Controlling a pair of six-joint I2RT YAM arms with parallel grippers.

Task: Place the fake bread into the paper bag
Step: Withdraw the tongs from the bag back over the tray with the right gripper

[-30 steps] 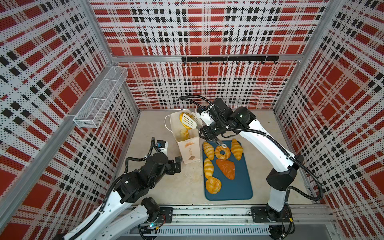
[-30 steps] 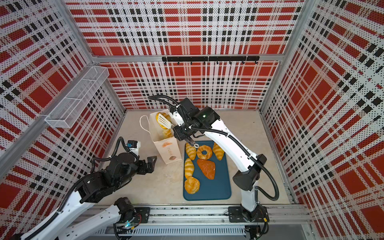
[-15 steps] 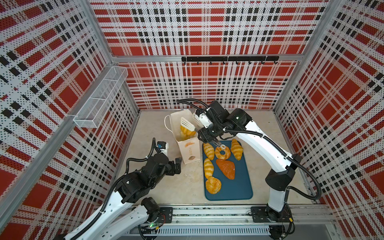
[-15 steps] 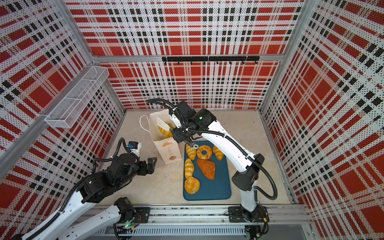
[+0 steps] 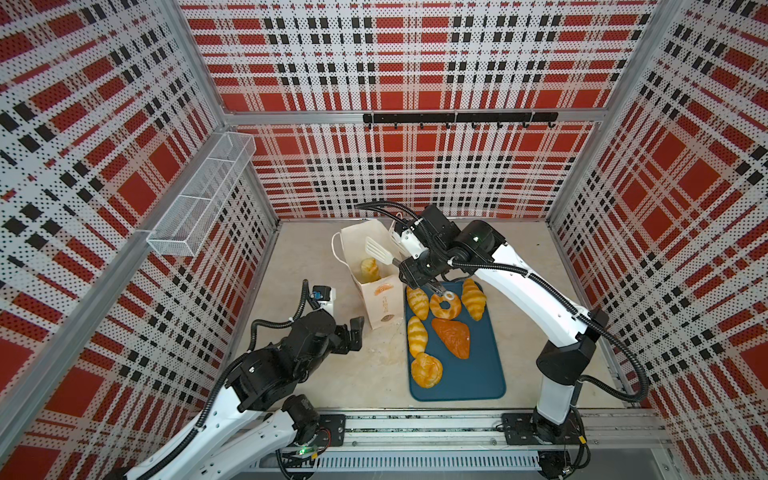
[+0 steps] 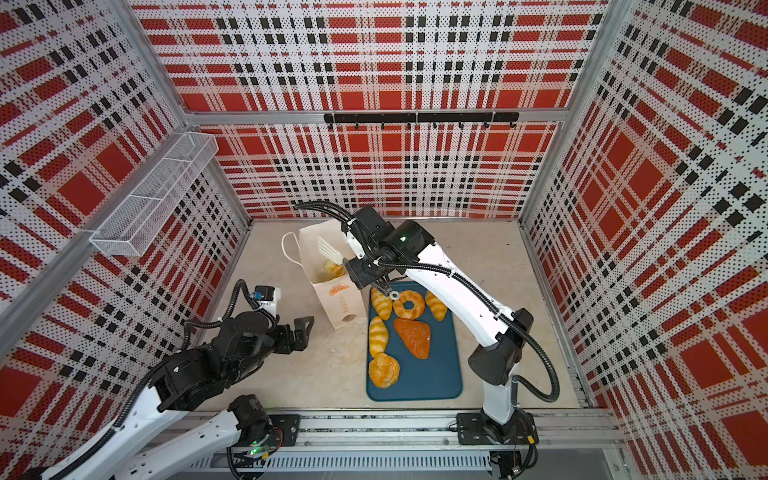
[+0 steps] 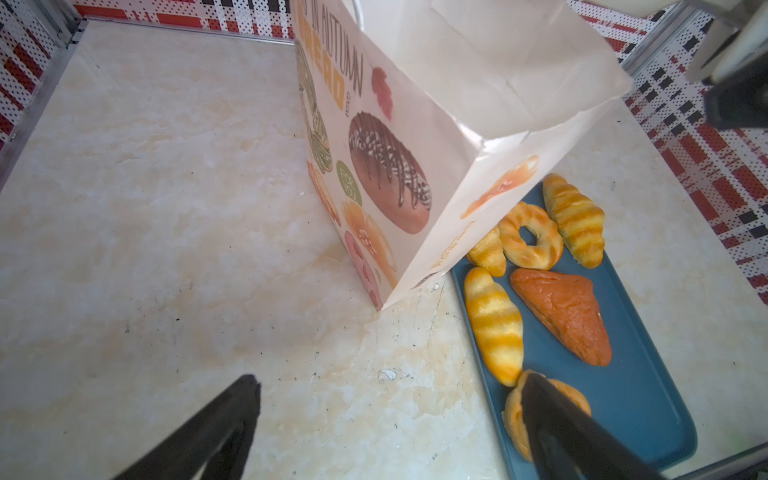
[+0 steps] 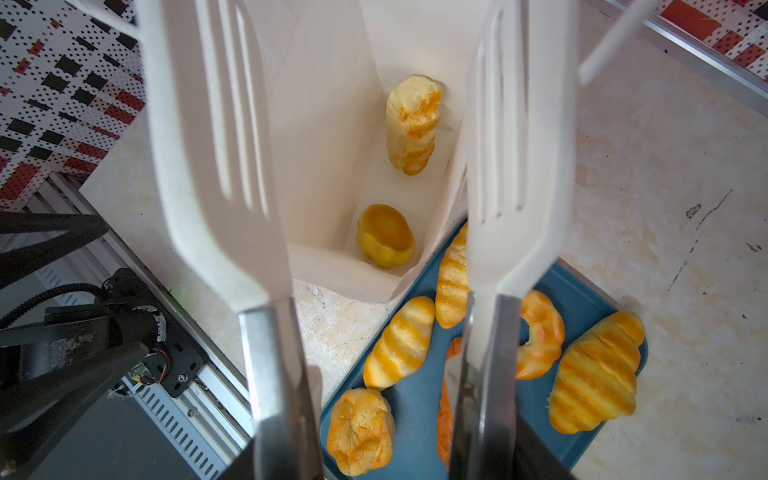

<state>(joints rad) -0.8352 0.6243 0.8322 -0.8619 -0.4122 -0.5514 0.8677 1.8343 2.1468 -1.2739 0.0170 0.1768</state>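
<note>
The white paper bag (image 5: pixel 384 301) stands open left of the teal tray (image 5: pixel 478 374). Inside it lie a striped croissant (image 8: pixel 412 124) and a round bun (image 8: pixel 385 235). My right gripper (image 5: pixel 420 276) is shut on the metal handles of white slotted tongs (image 5: pixel 378 250); their blades (image 8: pixel 216 145) are spread and empty above the bag's mouth. On the tray lie several more fake breads: croissants (image 5: pixel 417 302), a ring doughnut (image 5: pixel 445 306), a brown triangular loaf (image 5: pixel 453 337) and a round bun (image 5: pixel 427 369). My left gripper (image 7: pixel 390 380) is open and empty, low over the table beside the bag's near corner.
A white wire basket (image 5: pixel 199 199) hangs on the left wall. A black hook rail (image 5: pixel 457 118) runs along the back wall. The tray's left edge touches the bag's base (image 7: pixel 415 286). Plaid walls close in three sides.
The round bun that the tongs held over the bag has dropped inside it. The tongs' blades have spread apart and the right arm has shifted slightly towards the bag. The left arm is still.
</note>
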